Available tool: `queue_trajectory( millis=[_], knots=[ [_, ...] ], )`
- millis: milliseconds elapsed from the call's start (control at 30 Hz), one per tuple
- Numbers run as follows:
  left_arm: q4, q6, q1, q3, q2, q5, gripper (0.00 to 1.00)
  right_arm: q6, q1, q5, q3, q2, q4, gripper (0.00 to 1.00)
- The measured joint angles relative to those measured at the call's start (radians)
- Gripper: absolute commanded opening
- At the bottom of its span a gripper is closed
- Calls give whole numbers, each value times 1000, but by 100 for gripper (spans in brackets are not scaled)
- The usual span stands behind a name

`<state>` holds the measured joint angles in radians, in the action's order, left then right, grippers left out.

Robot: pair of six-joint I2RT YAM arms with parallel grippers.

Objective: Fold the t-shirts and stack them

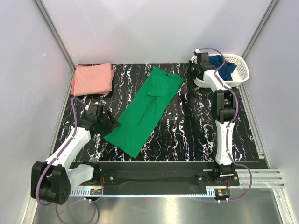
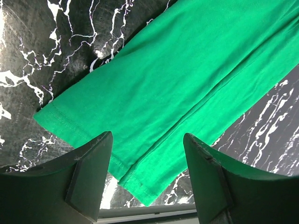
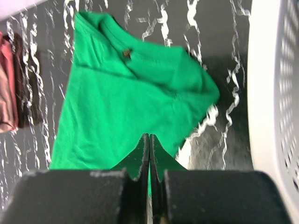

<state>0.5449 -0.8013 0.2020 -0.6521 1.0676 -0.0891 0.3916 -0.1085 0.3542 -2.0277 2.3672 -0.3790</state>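
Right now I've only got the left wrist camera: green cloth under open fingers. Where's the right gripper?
Observer: The right gripper is shut, near the green t-shirt's collar end, beside the white basket.
Operator: Anything in that basket?
Observer: The navy t-shirt, bunched up inside.
Operator: And the pink one?
Observer: The pink t-shirt lies folded at the far left corner of the table.
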Motion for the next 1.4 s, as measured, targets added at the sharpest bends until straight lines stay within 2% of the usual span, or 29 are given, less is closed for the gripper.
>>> queue_trajectory(
  millis=[333, 533, 767, 1167, 1400],
  knots=[
    [2, 24, 0, 0, 13, 0, 68, 29, 0, 5, -51, 118, 15, 0],
    [6, 37, 0, -10, 32, 1, 68, -11, -4, -65, -129, 152, -61, 0],
    [-7, 42, 0, -25, 105, 1, 68, -61, -5, -106, -132, 153, -84, 0],
    [-24, 50, 0, -36, 135, 1, 69, -156, -48, -201, -224, 186, -178, 0],
    [-26, 60, 0, -49, 157, 1, 69, -179, -56, -250, -225, 182, -183, 0]
  ],
)
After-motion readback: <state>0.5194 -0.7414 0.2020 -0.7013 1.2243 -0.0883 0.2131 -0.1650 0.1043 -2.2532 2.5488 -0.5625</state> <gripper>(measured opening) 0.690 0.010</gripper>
